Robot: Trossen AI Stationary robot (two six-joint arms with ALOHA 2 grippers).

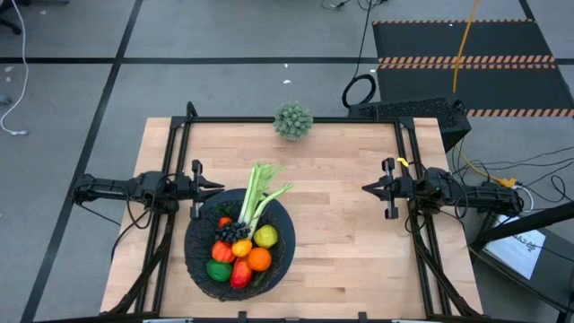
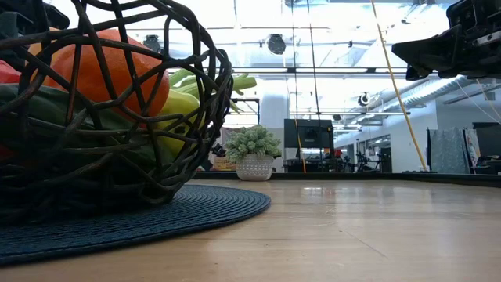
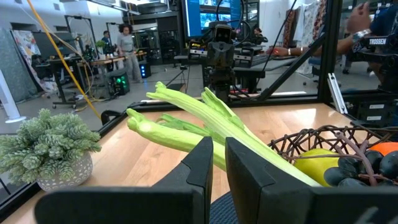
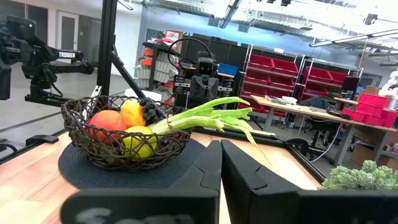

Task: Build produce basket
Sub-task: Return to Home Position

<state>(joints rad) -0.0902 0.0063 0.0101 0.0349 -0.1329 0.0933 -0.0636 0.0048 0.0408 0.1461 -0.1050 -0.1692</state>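
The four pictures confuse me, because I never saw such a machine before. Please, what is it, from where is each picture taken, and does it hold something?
It is a robot with two dark arms at a wooden table. The high view looks straight down. The low view looks level across the tabletop. Each wrist view looks forward past that arm's own two fingers.

A black basket stands on a dark round mat. It holds toy produce: celery sticking out over the rim, grapes, a lemon and an orange. A small potted plant stands at the far edge.

The left end effector hangs close to the basket's rim, the right end effector over bare wood. Both are shut and hold nothing.
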